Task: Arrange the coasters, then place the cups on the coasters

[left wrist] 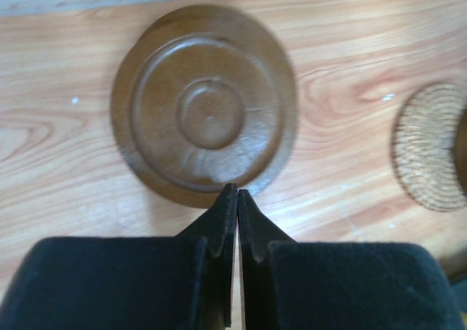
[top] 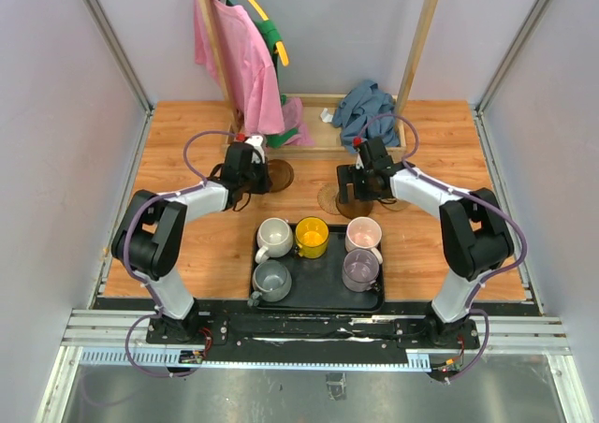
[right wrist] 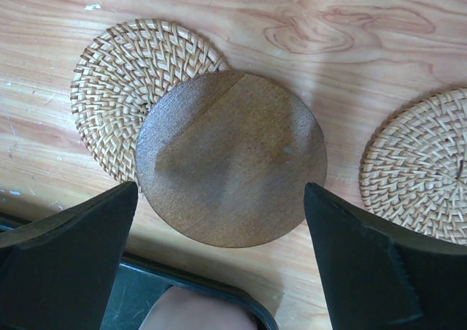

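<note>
A dark brown ringed coaster (left wrist: 204, 104) lies on the wood just ahead of my left gripper (left wrist: 237, 191), which is shut with nothing between its fingers. Its tips sit at the coaster's near rim. My right gripper (right wrist: 221, 187) stands wide open over a flat dark brown coaster (right wrist: 233, 158), which partly overlaps a woven tan coaster (right wrist: 124, 82). A second woven coaster (right wrist: 423, 162) lies to its right. The cups stand on the black tray (top: 318, 299): off-white (top: 273, 236), yellow (top: 312, 237), pale pink (top: 363, 233), lilac (top: 360, 269) and grey (top: 271, 280).
A wooden rack holds a pink garment (top: 239, 63) at the back. A blue cloth (top: 367, 105) lies crumpled on the rack's base. The tray's rim (right wrist: 190, 279) runs just under my right gripper, with the pink cup (right wrist: 197, 312) below it.
</note>
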You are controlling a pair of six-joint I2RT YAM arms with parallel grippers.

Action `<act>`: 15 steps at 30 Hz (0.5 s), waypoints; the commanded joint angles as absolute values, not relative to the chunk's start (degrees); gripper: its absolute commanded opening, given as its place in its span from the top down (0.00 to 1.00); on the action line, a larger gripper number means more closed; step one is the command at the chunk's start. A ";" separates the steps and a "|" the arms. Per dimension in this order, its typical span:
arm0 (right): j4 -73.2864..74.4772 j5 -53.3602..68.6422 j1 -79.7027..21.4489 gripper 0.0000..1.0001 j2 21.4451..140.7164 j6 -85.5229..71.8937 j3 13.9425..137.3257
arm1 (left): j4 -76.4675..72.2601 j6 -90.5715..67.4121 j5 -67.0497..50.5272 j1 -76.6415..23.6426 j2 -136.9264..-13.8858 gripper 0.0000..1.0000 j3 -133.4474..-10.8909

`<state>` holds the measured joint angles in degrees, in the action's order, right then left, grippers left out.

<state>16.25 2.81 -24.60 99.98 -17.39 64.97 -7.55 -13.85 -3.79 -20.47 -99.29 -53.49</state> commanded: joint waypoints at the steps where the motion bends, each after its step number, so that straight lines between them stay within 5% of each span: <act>1: 15.07 3.91 -25.18 0.02 102.04 -18.73 63.99 | -11.95 -13.82 -10.59 -23.15 -95.19 0.95 -54.08; 15: 5.30 19.63 -18.66 0.02 103.15 -23.79 58.03 | -10.60 -14.56 -12.26 -31.37 -102.52 0.93 -62.44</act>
